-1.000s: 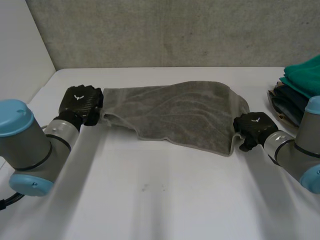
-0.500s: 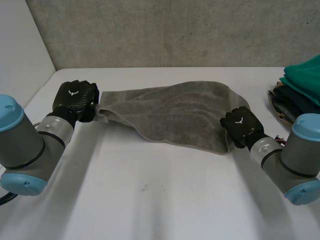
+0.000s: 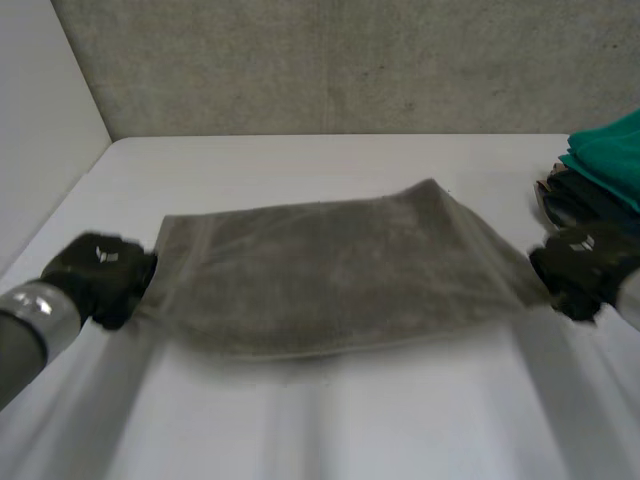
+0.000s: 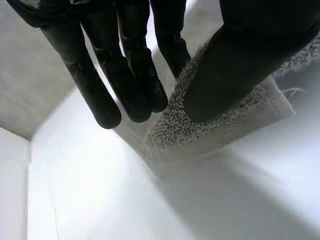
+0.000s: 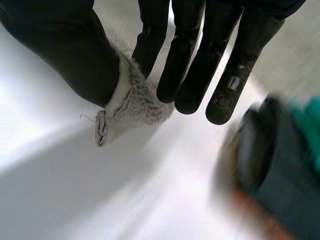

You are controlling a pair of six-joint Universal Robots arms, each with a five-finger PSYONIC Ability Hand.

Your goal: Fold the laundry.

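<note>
Nearest me in the head view, bare white bench (image 3: 320,430) runs across the bottom of the frame. Just past it the grey towel (image 3: 330,275) is spread wide across the middle of the frame, strung between my two hands. Its near edge sags a little at the centre, with a soft shadow under it on the bench. My left hand (image 3: 100,272) is at the towel's left end, at middle left of the frame. It sits on the grey left arm (image 3: 20,340), which comes in from the lower left. My right hand (image 3: 578,268) is at the towel's right end, at middle right.

On the left wrist camera I see the left hand (image 4: 250,50) grasping a corner of the towel (image 4: 210,132). The thumb presses on the looped terry and the finger next to it closes in behind, so the corner is pinched. The other fingers (image 4: 137,85) hang straight beside it. On the right wrist camera the right hand (image 5: 60,45) likewise nips a hemmed corner of the towel (image 5: 132,107) between thumb and nearest finger, the rest straight alongside.

Further back, at the right edge of the head view, a pile of clothes (image 3: 605,155) sits close behind the right hand, green on top and dark beneath. Behind everything, a rough grey wall (image 3: 340,60) crosses the top of the frame.
</note>
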